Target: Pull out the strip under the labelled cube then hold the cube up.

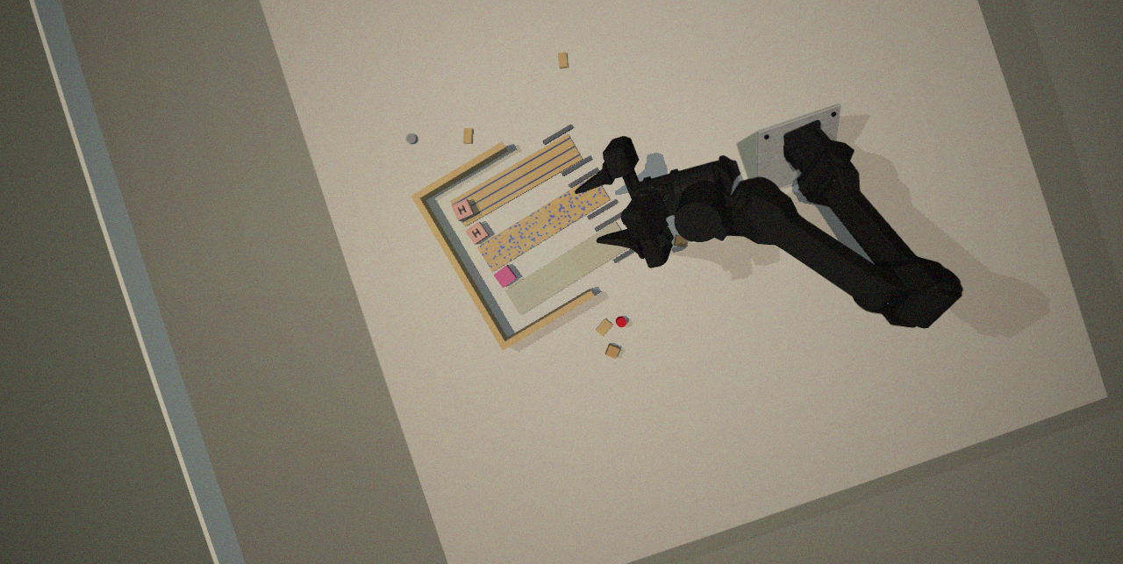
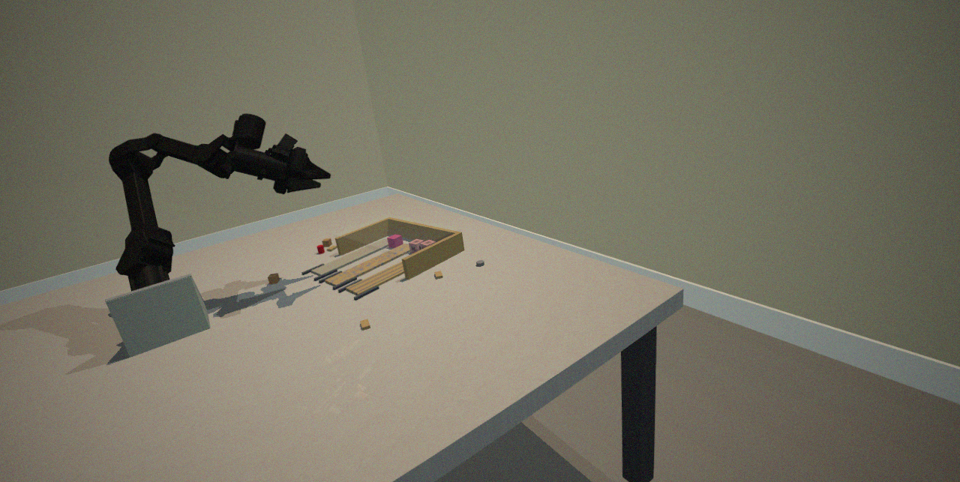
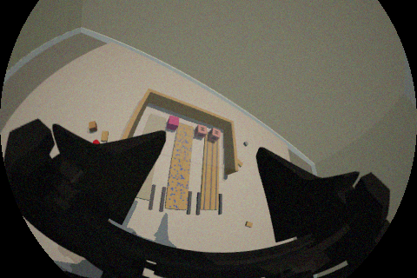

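My gripper (image 1: 588, 215) (image 2: 325, 180) (image 3: 212, 145) is open and empty, high above the near ends of the strips. A pink cube marked H (image 1: 462, 209) (image 3: 215, 134) rests on the far end of the striped strip (image 1: 518, 177) (image 2: 379, 277) (image 3: 211, 174). Another pink H cube (image 1: 476, 232) (image 3: 201, 130) sits beside it, seemingly between that strip and the blue-speckled strip (image 1: 541, 226) (image 2: 369, 266) (image 3: 179, 169). A plain magenta cube (image 1: 504, 275) (image 2: 394, 241) (image 3: 173, 122) sits between the speckled strip and the plain pale strip (image 1: 557, 270) (image 2: 355, 256), fully visible in the wrist view.
A three-sided wooden wall (image 1: 458, 271) (image 2: 433, 254) (image 3: 191, 109) surrounds the far ends. Dark bars flank the strips' near ends. A red cylinder (image 1: 621, 321) (image 2: 320, 249), small wooden blocks and a grey disc (image 1: 411, 138) (image 2: 480, 263) (image 3: 246, 143) lie outside the wall.
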You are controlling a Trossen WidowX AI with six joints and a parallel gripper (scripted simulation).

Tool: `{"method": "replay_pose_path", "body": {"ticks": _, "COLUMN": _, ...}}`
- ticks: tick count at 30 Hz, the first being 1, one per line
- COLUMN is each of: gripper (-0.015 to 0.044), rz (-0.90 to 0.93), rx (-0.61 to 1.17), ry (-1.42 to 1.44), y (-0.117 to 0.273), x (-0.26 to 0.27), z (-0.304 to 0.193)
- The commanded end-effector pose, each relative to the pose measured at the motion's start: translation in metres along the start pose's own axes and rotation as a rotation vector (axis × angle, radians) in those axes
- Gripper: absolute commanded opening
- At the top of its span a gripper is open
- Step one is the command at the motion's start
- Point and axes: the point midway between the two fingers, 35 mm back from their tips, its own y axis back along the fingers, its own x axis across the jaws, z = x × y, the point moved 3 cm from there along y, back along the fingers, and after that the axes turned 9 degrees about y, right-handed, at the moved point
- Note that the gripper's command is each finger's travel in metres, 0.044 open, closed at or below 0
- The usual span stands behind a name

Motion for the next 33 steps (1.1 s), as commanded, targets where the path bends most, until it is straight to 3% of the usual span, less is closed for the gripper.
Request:
{"method": "replay_pose_path", "body": {"ticks": 1, "gripper": 0.0400, "rz": 0.073, "rx": 0.069, "ry": -0.274, "y": 0.025, "x": 0.003, "z": -0.049}}
{"method": "replay_pose_path", "body": {"ticks": 4, "gripper": 0.0400, "rz": 0.100, "rx": 0.088, "ry": -0.393, "y": 0.036, "x": 0.007, "z": -0.068}}
{"method": "replay_pose_path", "body": {"ticks": 17, "gripper": 0.0400, "rz": 0.100, "rx": 0.088, "ry": -0.393, "y": 0.036, "x": 0.007, "z": -0.068}}
{"method": "replay_pose_path", "body": {"ticks": 32, "gripper": 0.0006, "rz": 0.211, "rx": 0.507, "ry": -0.263, "y": -0.057, "x": -0.046, "z": -0.088}}
{"method": "replay_pose_path", "body": {"ticks": 33, "gripper": 0.0000, "rz": 0.224, "rx": 0.538, "ry": -0.253, "y": -0.062, "x": -0.049, "z": -0.091}}
